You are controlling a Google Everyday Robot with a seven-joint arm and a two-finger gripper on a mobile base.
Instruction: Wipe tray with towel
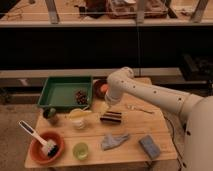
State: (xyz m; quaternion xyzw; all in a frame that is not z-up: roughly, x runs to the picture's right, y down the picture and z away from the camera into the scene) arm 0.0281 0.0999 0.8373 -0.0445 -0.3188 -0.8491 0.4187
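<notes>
Towel (114, 141) is lying crumpled toward the front of the wooden table (150, 125) - greyish, loose, nothing touching it. Just to its right there's a blue sponge (149, 146), and to its left a small green cup (80, 150). Further left in that same front row is an orange bowl (44, 147) with a white brush (34, 135) leaning in it, handle poking up and out to the left.

One row back: a dark striped block (111, 117) sits behind the towel, a yellow cup (78, 119) is to the left of that, and a small dark green thing (50, 115) is near the left edge - can't make out what it is. Over on the right a fork (139, 108) lies flat on the wood.

The gripper (106, 102) hangs pointing down over the middle of the table, just behind the striped block and well apart from the towel. Can't tell if it's open or closed, or whether it has hold of anything. The white arm (150, 95) reaches in from the right and bends at a big rounded joint above it.

At the back left is the green tray (57, 92), with a small dark red lump (81, 96) in its near right corner. Right beside the tray sits a dark bowl (99, 85) with something orange inside, partly behind the arm.
</notes>
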